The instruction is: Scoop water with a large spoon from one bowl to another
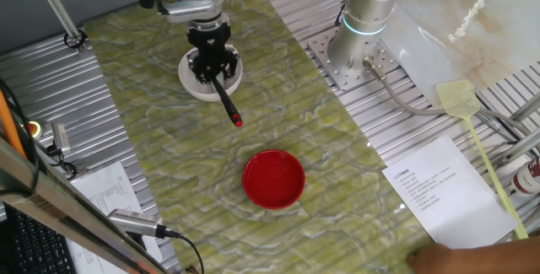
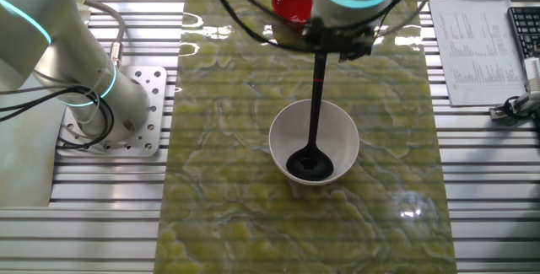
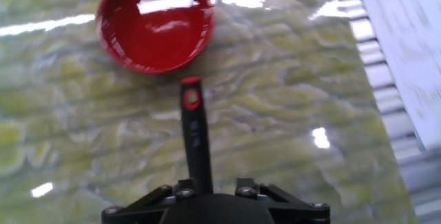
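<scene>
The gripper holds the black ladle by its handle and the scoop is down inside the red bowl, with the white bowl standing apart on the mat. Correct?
Not quite. The scoop of the black ladle sits in the white bowl, as the other fixed view shows. The red bowl is the one standing apart on the mat. The gripper does hold the handle.

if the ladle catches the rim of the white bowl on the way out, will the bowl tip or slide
Likely slides rather than tips: the white bowl sits loose on a glossy mat, nothing bracing it. Its deep rounded body could rock slightly. The ladle looks stiff, so a snag would pass straight to it.
</scene>
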`<state>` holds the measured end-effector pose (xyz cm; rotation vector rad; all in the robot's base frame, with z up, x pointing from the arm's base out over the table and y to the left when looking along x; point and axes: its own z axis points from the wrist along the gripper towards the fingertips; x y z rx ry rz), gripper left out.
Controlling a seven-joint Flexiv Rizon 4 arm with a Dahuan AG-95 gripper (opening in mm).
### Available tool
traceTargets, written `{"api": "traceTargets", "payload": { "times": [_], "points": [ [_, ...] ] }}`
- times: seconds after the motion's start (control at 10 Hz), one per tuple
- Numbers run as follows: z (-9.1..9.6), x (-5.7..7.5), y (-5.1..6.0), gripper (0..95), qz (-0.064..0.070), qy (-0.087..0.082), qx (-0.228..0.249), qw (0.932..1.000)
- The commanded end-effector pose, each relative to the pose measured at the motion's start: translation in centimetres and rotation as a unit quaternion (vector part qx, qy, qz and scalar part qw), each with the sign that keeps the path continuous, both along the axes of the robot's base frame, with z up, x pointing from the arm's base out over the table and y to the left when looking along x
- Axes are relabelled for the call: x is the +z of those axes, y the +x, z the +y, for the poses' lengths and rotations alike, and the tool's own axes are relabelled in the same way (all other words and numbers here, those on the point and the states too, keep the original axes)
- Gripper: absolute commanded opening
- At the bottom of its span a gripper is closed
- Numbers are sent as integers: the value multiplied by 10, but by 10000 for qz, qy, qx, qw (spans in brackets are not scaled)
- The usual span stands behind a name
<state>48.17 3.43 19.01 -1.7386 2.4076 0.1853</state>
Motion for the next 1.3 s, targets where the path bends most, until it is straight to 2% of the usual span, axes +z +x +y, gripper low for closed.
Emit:
{"api": "traceTargets", "payload": {
  "times": [0.1, 0.2, 0.3, 0.4, 0.5, 0.6, 0.8, 0.9, 1.0, 1.2, 1.3],
  "points": [
    [6, 24, 18, 0, 650, -643, -3644, 9267],
    [2, 29, 22, 0, 821, -632, -4341, 8949],
    [-6, 35, 31, 0, 833, -653, -4608, 8812],
    [-11, 40, 36, 0, 862, -619, -4727, 8748],
    [-20, 45, 36, 0, 1004, -686, -5052, 8544],
    [-29, 47, 34, 0, 1103, -672, -5290, 8387],
    [-52, 54, 28, 0, 1215, -680, -5486, 8244],
    [-74, 59, 22, 0, 1281, -712, -5532, 8200],
    [-83, 61, 18, 0, 1297, -706, -5574, 8170],
    [-93, 64, 14, 0, 1324, -620, -5798, 8015],
    [-101, 65, 9, 0, 1311, -580, -5876, 7964]
  ]
}}
